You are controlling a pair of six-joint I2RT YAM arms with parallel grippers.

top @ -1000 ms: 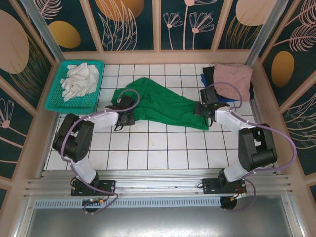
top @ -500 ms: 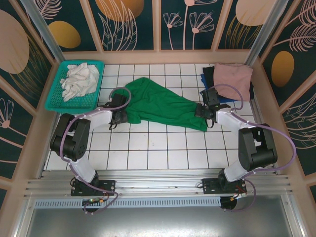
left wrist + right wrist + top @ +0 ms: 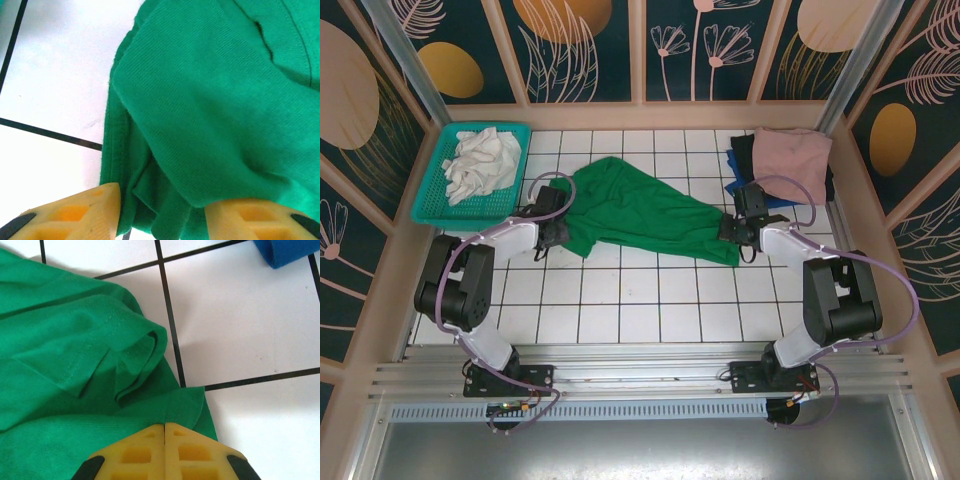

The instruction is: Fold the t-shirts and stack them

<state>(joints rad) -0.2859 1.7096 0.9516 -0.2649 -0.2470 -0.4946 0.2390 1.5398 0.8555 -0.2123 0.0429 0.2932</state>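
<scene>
- In the middle of the white tiled table, the green t-shirt lies rumpled, stretched slantwise from far left to near right.
- The right gripper is pinched closed on the shirt's right-hand corner.
- The left gripper stands partly open at the shirt's left edge, with bunched cloth between its fingers.
- In the far right corner, a folded pink shirt tops a black shirt and a blue shirt.
- At far left, a teal basket holds white cloth.
</scene>
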